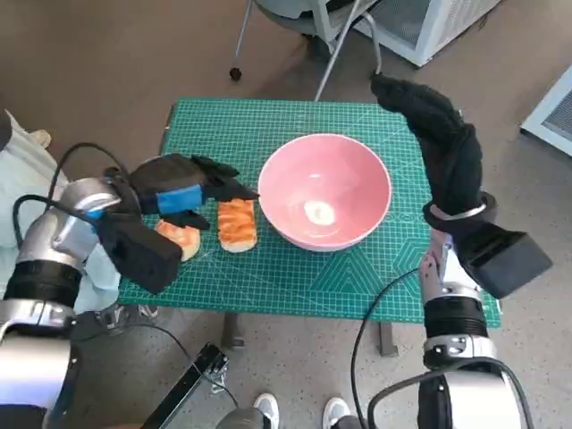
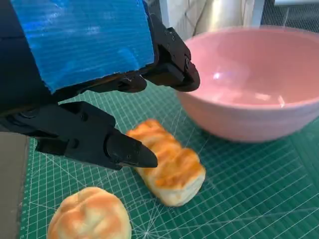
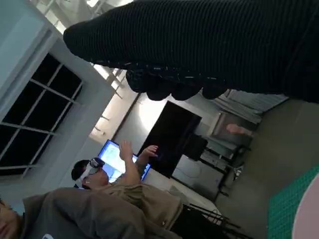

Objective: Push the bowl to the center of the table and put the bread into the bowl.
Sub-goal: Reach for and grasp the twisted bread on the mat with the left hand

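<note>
The pink bowl (image 1: 324, 190) sits mid-frame holding nothing. The left hand (image 1: 183, 189) hovers spread and unladen over the bread (image 1: 237, 223); the right hand (image 1: 438, 134) is raised, its grasp unclear.

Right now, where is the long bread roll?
In the head view, the long bread roll lies on the green mat, just left of the pink bowl, below the left robot hand.

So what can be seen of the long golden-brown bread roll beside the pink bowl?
The long golden-brown bread roll is an oblong piece with a glazed, toasted top in ridged sections and paler sides. It lies flat on the green gridded cutting mat, just left of the pink bowl; whether they touch is unclear. A rounder bun sits apart on its other side. The left hand hovers over it with fingers apart, not touching.
</note>
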Available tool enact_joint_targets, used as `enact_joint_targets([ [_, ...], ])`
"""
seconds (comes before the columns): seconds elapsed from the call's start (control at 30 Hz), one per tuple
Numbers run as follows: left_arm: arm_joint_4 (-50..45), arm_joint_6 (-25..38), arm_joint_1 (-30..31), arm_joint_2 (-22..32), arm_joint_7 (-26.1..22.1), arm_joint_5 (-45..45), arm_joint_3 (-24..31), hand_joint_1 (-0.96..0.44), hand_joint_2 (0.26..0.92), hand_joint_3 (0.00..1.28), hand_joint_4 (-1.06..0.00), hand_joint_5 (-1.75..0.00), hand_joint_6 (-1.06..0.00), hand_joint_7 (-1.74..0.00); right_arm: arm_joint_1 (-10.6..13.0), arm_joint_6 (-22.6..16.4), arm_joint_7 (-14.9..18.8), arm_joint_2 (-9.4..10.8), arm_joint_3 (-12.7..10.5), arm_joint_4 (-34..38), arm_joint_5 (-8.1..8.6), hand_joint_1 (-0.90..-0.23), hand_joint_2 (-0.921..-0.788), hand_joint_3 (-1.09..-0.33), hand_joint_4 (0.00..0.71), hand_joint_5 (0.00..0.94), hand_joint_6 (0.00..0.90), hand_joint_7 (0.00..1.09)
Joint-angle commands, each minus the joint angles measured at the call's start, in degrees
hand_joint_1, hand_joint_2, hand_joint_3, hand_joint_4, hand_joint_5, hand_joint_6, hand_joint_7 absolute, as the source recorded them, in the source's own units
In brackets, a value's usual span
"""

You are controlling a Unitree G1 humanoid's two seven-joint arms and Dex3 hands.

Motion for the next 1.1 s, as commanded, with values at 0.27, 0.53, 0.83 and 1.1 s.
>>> enact_joint_targets([
  [0.27, 4.36, 0.64, -2.68, -1.53, 2.90, 3.99, -4.52, -0.09, 0.857, 0.00, -0.49, 0.00, -0.57, -0.06, 2.84, 0.26, -2.02, -1.22, 0.78, -1.07, -0.92, -0.552, -0.921, -0.763, 0.396, 0.017, -0.001, 0.98],
  [0.53, 7.01, 1.52, -3.61, -3.02, 4.53, 5.99, -7.15, -0.06, 0.858, 0.00, -0.50, -0.01, -0.58, -0.05, 3.56, -0.05, -3.26, -1.41, 1.24, -1.48, -1.22, -0.577, -0.921, -0.753, 0.393, 0.015, -0.001, 0.98],
  [0.83, 10.20, 2.04, -4.33, -4.86, 3.53, 5.67, -8.77, -0.03, 0.866, 0.00, -0.54, -0.01, -0.64, -0.06, 3.91, -0.05, -3.98, -1.64, 1.51, -1.24, -1.26, -0.584, -0.921, -0.751, 0.391, 0.014, -0.001, 0.97],
  [1.1, 12.10, 3.20, -4.49, -6.31, 2.77, 5.35, -9.44, -0.02, 0.884, 0.01, -0.55, -0.01, -0.65, -0.06, 4.29, 0.00, -4.52, -1.72, 1.65, -1.30, -1.37, -0.594, -0.921, -0.753, 0.391, 0.014, -0.001, 0.97],
])
